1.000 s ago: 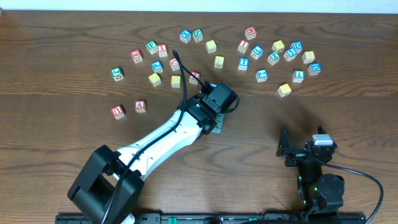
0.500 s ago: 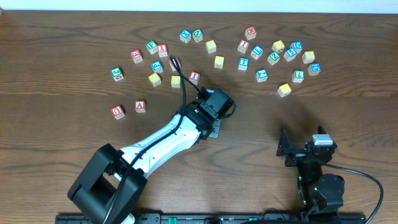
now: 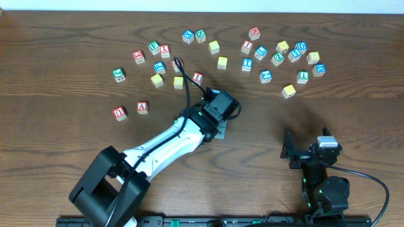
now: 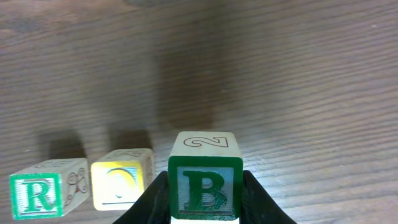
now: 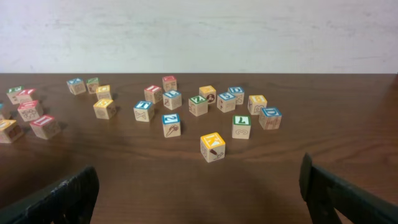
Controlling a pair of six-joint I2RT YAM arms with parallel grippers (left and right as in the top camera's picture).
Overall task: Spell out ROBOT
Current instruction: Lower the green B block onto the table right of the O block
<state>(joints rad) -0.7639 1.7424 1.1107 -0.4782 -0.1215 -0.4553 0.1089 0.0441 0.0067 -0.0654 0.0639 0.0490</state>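
The left gripper (image 4: pixel 205 208) was clamped on the green B block (image 4: pixel 204 168), just beside the yellow O block (image 4: pixel 121 182), with the R block (image 4: pixel 38 195) beyond it. The right gripper (image 5: pixel 199 193) gaped wide, holding nothing.

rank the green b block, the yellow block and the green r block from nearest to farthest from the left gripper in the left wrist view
1. green B block: bottom centre, clamped between the fingers of the left gripper.
2. yellow block: just to the left of the B block.
3. green R block: far left, on the other side of the yellow block.
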